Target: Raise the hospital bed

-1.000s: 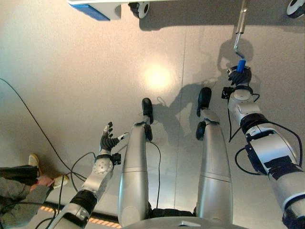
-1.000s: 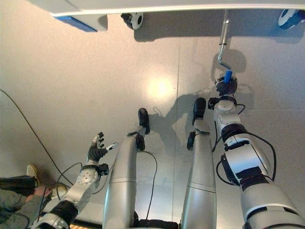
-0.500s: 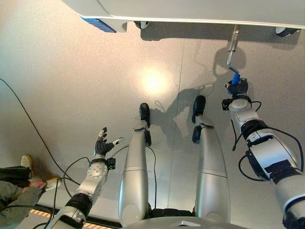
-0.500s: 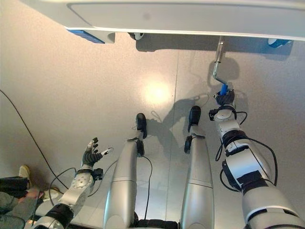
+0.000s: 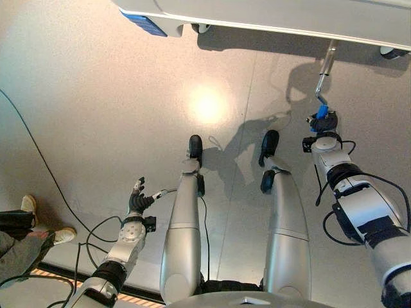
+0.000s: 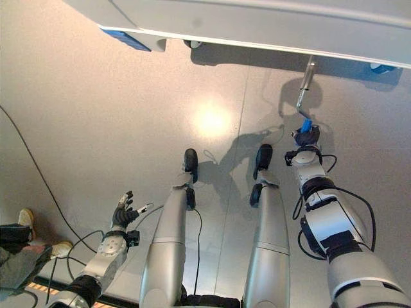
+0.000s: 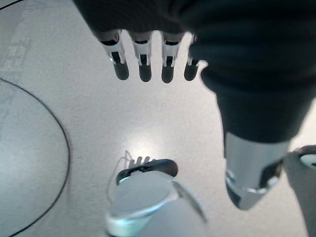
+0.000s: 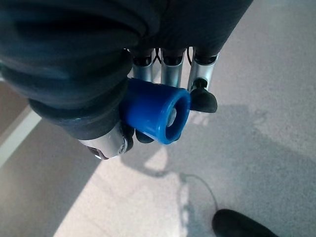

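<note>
Both our hands differ: right hand (image 5: 323, 124) curls round the blue-capped metal crank handle (image 8: 157, 114) to wind the white hospital bed (image 6: 257, 25); left hand (image 5: 137, 202) hangs spread, empty.

You've got a blue grip (image 8: 157, 112) on a silver crank (image 5: 324, 70), bed frame (image 5: 270, 16) white-grey with a blue patch (image 5: 144, 24). Your right hand (image 8: 98, 98) shows a dark ribbed cover and silver fingers (image 8: 200, 81) with dark tips; left hand (image 7: 148, 61) has the same colours. Floor (image 5: 115, 96) plain grey. Person's shoes (image 5: 64, 235) pale.
</note>
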Controlling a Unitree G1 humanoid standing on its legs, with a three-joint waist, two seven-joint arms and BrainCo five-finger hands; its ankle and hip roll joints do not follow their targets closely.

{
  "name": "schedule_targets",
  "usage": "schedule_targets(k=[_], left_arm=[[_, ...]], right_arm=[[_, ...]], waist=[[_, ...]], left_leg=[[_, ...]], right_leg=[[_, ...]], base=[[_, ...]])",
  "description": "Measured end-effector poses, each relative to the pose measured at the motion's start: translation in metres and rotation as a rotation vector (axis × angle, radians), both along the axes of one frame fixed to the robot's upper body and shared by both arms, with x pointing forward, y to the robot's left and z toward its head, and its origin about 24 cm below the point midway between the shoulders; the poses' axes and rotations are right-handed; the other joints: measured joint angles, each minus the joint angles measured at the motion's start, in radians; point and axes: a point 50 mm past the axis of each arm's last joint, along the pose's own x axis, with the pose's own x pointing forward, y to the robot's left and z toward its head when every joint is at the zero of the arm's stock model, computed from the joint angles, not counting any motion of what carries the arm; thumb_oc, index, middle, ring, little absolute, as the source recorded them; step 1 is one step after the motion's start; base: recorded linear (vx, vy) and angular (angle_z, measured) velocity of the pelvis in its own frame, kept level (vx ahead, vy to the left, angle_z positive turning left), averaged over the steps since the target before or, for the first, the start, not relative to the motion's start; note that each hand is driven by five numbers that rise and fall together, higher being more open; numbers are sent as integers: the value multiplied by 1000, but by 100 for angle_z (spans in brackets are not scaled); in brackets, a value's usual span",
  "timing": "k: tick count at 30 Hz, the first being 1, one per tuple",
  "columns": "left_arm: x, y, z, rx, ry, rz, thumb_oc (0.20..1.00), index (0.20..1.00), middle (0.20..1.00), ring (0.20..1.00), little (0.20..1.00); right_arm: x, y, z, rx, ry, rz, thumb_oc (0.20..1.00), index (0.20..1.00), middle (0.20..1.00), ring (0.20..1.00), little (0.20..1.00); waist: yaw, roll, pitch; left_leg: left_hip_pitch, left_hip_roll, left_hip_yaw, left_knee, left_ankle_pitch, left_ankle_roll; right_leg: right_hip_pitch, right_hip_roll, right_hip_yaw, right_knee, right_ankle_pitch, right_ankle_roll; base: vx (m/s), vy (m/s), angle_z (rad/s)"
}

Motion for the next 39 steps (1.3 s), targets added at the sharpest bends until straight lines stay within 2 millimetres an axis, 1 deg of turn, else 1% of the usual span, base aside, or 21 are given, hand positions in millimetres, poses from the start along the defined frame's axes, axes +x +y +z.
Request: schedule_targets(k=[5,7,8,10,11,12,13,15,19,21,22,24,27,29,30,32,35,37,38,39], left_arm=[[0,-1,1,-2,-3,-2,1000,1000,1000,1000,1000],[2,-2,3,-6,-14,-8,1000,1000,1000,1000,1000],[2,-3,4,-9,-23,-12,1000,1000,1000,1000,1000],[3,-2,6,-5,-32,-12,1000,1000,1000,1000,1000],[3,-1,6,-1,-29,-14,1000,1000,1000,1000,1000],[3,-1,6,-1,-30,-14,1000,1000,1000,1000,1000],[3,-1,7,-2,-35,-17,1000,1000,1000,1000,1000],[2,-1,9,-2,-44,-22,1000,1000,1000,1000,1000],[1,0,8,0,-39,-23,1000,1000,1000,1000,1000],[1,0,8,-1,-37,-27,1000,1000,1000,1000,1000],[1,0,8,-1,-38,-27,1000,1000,1000,1000,1000],[0,1,7,2,-32,-23,1000,1000,1000,1000,1000],[0,2,6,3,-27,-20,1000,1000,1000,1000,1000],[-1,4,5,4,-24,-13,1000,1000,1000,1000,1000],[-1,4,5,4,-25,-12,1000,1000,1000,1000,1000],[-1,4,5,4,-24,-9,1000,1000,1000,1000,1000],[-1,4,5,1,-25,-8,1000,1000,1000,1000,1000],[-1,4,5,1,-23,-5,1000,1000,1000,1000,1000],[-1,4,5,1,-25,-4,1000,1000,1000,1000,1000],[0,6,6,-6,-30,14,1000,1000,1000,1000,1000]], right_arm=[[4,0,9,-1,-14,-7,200,200,200,200,200],[2,-3,8,-4,-9,-19,200,200,200,200,200],[0,-6,4,-9,10,-33,200,200,200,200,200],[0,-7,6,-11,9,-37,200,200,200,200,200],[1,-7,8,-15,7,-36,200,200,200,200,200],[1,-7,7,-15,14,-36,200,200,200,200,200],[0,-7,4,-12,32,-37,200,200,200,200,200],[1,-7,3,-8,42,-37,200,200,200,200,200],[1,-6,4,-6,46,-31,200,200,200,200,200],[3,-2,6,-22,46,-6,200,200,200,200,200],[6,3,10,-50,40,28,200,200,200,200,200],[9,12,12,-45,21,55,200,200,200,200,200],[10,15,15,-52,7,76,200,200,200,200,200],[11,21,17,-75,-2,110,200,200,200,200,200],[11,23,17,-77,-13,127,200,200,200,200,200],[8,34,20,-79,-64,198,200,200,200,200,200],[7,44,24,-72,-100,248,200,200,200,200,200],[2,51,26,-68,-144,303,200,200,200,200,200],[2,52,26,-66,-149,308,200,200,200,200,200],[-2,55,30,-55,-184,341,200,200,200,200,200]], waist=[[4,0,0],[11,0,0],[19,1,-1],[25,1,0],[28,2,1],[30,2,1],[42,2,1],[57,2,0],[62,3,0],[64,3,0],[64,3,0],[61,3,-1],[51,3,0],[46,3,-1],[44,3,-1],[35,3,-1],[20,3,0],[18,3,0],[17,2,0],[19,2,0]], left_leg=[[-34,-2,-6,4,0,0],[-42,-4,-10,11,0,0],[-46,-7,-11,27,-2,-11],[-60,-8,-13,35,-3,-7],[-72,-13,-15,53,-12,-6],[-73,-17,-16,56,-12,-6],[-70,-22,-17,64,-12,-6],[-75,-27,-22,71,-12,-7],[-92,-37,-42,78,-12,-6],[-103,-43,-48,86,-12,-5],[-110,-52,-51,91,-11,-5],[-119,-57,-60,100,-13,-3],[-125,-63,-63,106,-11,0],[-125,-63,-63,107,-11,0],[-124,-63,-63,107,-11,1],[-123,-62,-62,106,-10,1],[-121,-61,-60,105,-10,1],[-117,-56,-56,104,-10,2],[-115,-55,-53,104,-9,0],[-110,-50,-45,93,-9,5]], right_leg=[[-31,-1,-3,3,-1,0],[-35,-3,-6,11,-7,1],[-39,-9,-5,36,-16,-6],[-51,-11,-8,46,-20,-6],[-62,-21,-9,73,-43,1],[-64,-25,-9,81,-48,1],[-65,-33,-10,96,-61,-3],[-68,-38,-10,107,-67,-4],[-70,-40,-18,111,-71,0],[-73,-46,-23,122,-75,3],[-77,-54,-24,128,-81,6],[-78,-57,-27,129,-83,8],[-78,-61,-27,131,-82,11],[-78,-62,-27,131,-82,11],[-78,-62,-27,131,-82,11],[-78,-61,-27,131,-82,11],[-77,-59,-25,127,-79,11],[-74,-50,-20,118,-72,12],[-74,-50,-17,117,-66,11],[-73,-43,-12,99,-52,12]], base=[[23,7,1],[85,32,7],[42,21,11],[79,15,12],[52,44,14],[57,57,20],[41,41,15],[45,14,11],[49,27,11],[44,21,14],[41,38,14],[37,39,10],[21,29,5],[17,36,-1],[10,35,-1],[7,38,-1],[-4,40,-3],[-79,49,-10],[-91,37,-12],[-49,18,-17]])
